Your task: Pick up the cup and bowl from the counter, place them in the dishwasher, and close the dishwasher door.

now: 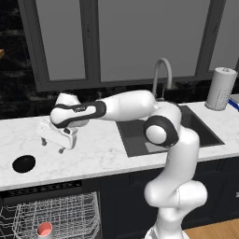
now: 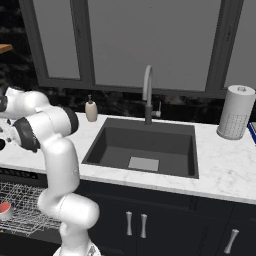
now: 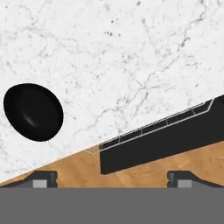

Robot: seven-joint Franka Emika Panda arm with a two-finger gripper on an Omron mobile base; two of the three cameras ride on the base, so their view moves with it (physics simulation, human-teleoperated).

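Observation:
The black bowl [image 1: 23, 163] lies on the white marble counter [image 1: 93, 154] near its front left edge. My gripper [image 1: 52, 144] hovers above the counter just right of the bowl, open and empty. In the hand view the bowl [image 3: 33, 111] sits at the left, off to the side of my gripper [image 3: 113, 179], whose fingertips [image 3: 43, 178] stand wide apart. The cup [image 1: 45, 229], red-pink inside, rests in the white wire rack of the open dishwasher [image 1: 56, 210] below the counter. It shows again as the cup [image 2: 4, 210] in the right base view. A dark dishwasher panel [image 3: 166, 140] runs past the counter edge.
A dark sink [image 2: 145, 147] with a tall faucet [image 2: 148, 95] is set in the counter to the right. A beige soap dispenser [image 2: 91, 110] stands to the left of it, a paper towel roll [image 2: 235, 112] at the far right. Dark cabinet fronts [image 2: 150, 220] sit below, over a wood floor [image 3: 78, 170].

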